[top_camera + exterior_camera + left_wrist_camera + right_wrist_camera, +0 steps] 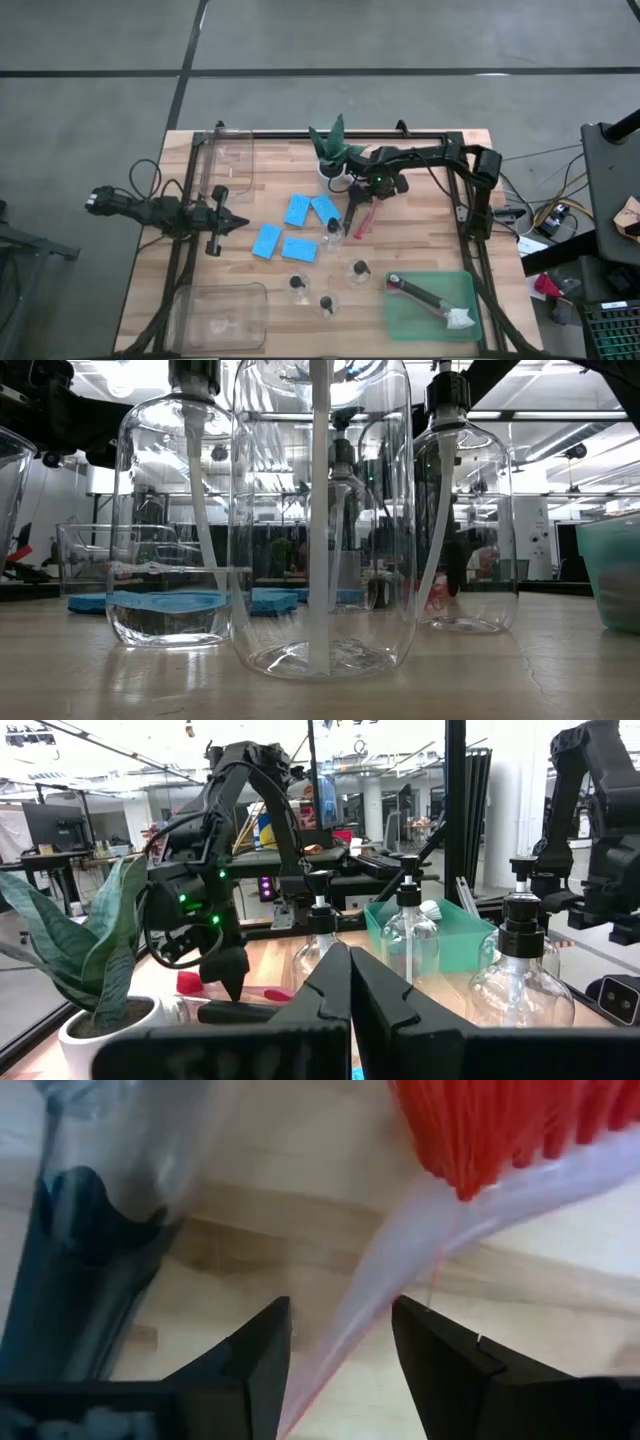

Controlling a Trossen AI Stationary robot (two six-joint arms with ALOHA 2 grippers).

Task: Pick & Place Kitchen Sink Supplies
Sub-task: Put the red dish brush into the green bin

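- The desk (pixel 420 250) is a wooden slab carrying everything; a clear bin (pixel 228 160) stands at its far left and another clear bin (pixel 222 315) at its near left corner
- The right arm (pixel 440 155) reaches in from the far right edge, bent low over the desk's middle; its right gripper (pixel 358 205) hangs over a red brush (pixel 366 215), fingers (pixel 255 1355) parted on either side of the pale handle, not clamped on it
- The left arm (pixel 150 208) lies stretched along the left side, level with the desk; its left gripper (pixel 240 222) points toward the middle, fingers (pixel 325 995) pressed together and bare
- A green tray (pixel 435 305) at the near right holds a white-headed brush (pixel 430 300)
- A potted plant (pixel 335 150) stands just beside the right gripper
- Four blue sponges (pixel 298 210) cluster at the middle
- Four clear bottles (pixel 359 271) stand near and in front of them
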